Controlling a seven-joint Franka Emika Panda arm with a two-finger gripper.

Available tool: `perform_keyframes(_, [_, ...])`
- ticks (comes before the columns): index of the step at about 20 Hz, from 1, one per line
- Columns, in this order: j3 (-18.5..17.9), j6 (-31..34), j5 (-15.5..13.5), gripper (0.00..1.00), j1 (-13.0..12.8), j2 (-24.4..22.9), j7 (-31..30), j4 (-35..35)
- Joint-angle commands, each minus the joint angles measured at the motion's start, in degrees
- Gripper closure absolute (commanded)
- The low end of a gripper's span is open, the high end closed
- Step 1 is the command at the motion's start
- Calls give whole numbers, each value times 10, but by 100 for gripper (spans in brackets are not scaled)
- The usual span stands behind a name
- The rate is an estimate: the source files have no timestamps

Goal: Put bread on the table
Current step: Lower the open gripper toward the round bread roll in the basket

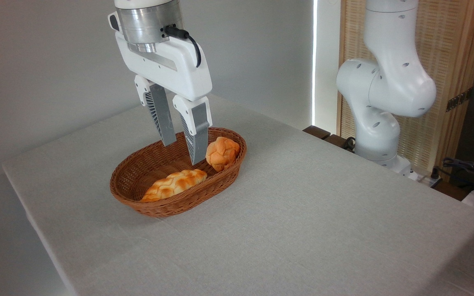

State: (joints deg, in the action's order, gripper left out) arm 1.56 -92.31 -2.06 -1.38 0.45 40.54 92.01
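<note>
Near edge: bare grey cloth of the surface (303, 230), lots of free room for a drop on the right and in front.

Next back, brown wicker basket (146, 205), oval, low woven wall. Braided loaf (175, 183) lies along its near-left floor, not the target.

The bread (222, 153), a round knotted bun, sits at the right end of the basket, leaning on the inner wall just under the rim. Looks light, soft and squashy, with a matte crust, so slip is unlikely; too much squeeze would probably dent it. Best hold is likely across its widest middle, one finger each side, light pressure. The knotted top is uneven, so a grip high up could roll off.

In the way: the basket wall hugs the bun's right and back, with little room for a finger there. The loaf's right end is near the bun's lower left, and could get nudged.

The hand (181, 152) hangs over the basket middle, tips above rim level, just left of the bun, right finger close to or touching it; can't tell which. Fingers fully open, holding nothing. Can't tell if that gap is wide enough for the bun.

Far right: white robot base (379, 119) off the surface's edge, slatted wooden screen (447, 61) behind, cables (467, 168). None block.
</note>
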Motion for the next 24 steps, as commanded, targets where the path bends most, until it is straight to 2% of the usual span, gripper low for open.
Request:
perform_keyframes(1, [-6, -9, 4, 0, -3, -7, 0, 13])
perform_keyframes(9, [3, -8, -6, 0, -4, -10, -7, 27])
perform_keyframes(10, [7, -8, -18, 0, -5, -12, -9, 39])
perform_keyframes(13, [38, -12, -65, 0, -6, -13, -17, 73])
perform_keyframes(17, [91, -30, -72, 0, -6, -19, -17, 132])
perform_keyframes(20, [102, -122, -72, 0, -7, -74, -16, 226])
perform_keyframes(24, [102, -162, -72, 0, -20, -153, 0, 329])
